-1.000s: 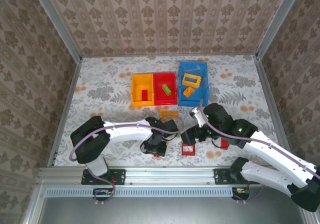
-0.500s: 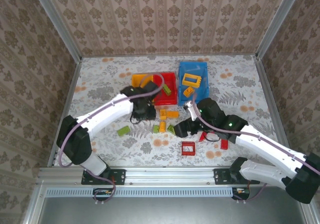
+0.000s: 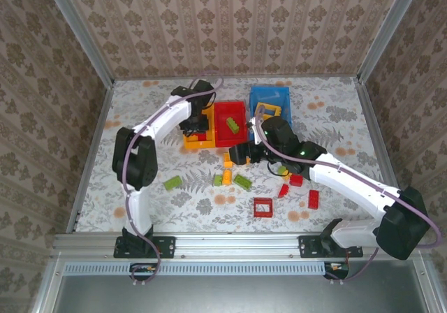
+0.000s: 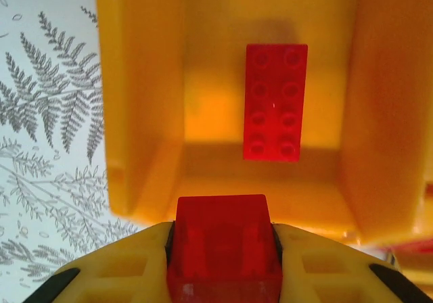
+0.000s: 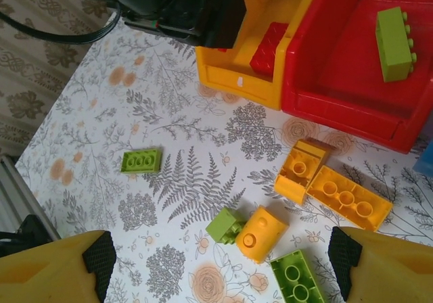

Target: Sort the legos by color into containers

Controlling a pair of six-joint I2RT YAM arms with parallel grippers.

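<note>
My left gripper point(image 4: 223, 232) is shut on a red brick point(image 4: 224, 245) and hangs over the near end of the orange-yellow bin point(image 4: 145, 80), where another red brick point(image 4: 275, 111) lies. From above, the left gripper point(image 3: 195, 121) is over that bin point(image 3: 188, 140). The red bin point(image 3: 222, 140) holds a green brick point(image 3: 232, 124); the blue bin point(image 3: 279, 135) holds a yellow frame point(image 3: 267, 109) and an orange brick point(image 3: 263, 127). My right gripper point(image 5: 223, 262) is open above a small green brick point(image 5: 225, 224) touching a rounded orange brick point(image 5: 262, 233).
Loose on the table are green bricks point(image 5: 141, 160) point(image 5: 296, 276), orange bricks point(image 5: 302, 170) point(image 5: 349, 197), a red frame point(image 3: 262, 207) and red bricks point(image 3: 297, 180) point(image 3: 313, 198). The left arm's dark wrist point(image 5: 183, 5) overhangs the orange-yellow bin. Metal rails edge the table.
The left arm has swung from the table's front back to the orange-yellow bin with the red brick. The right gripper has moved back and left over the green and orange bricks.
</note>
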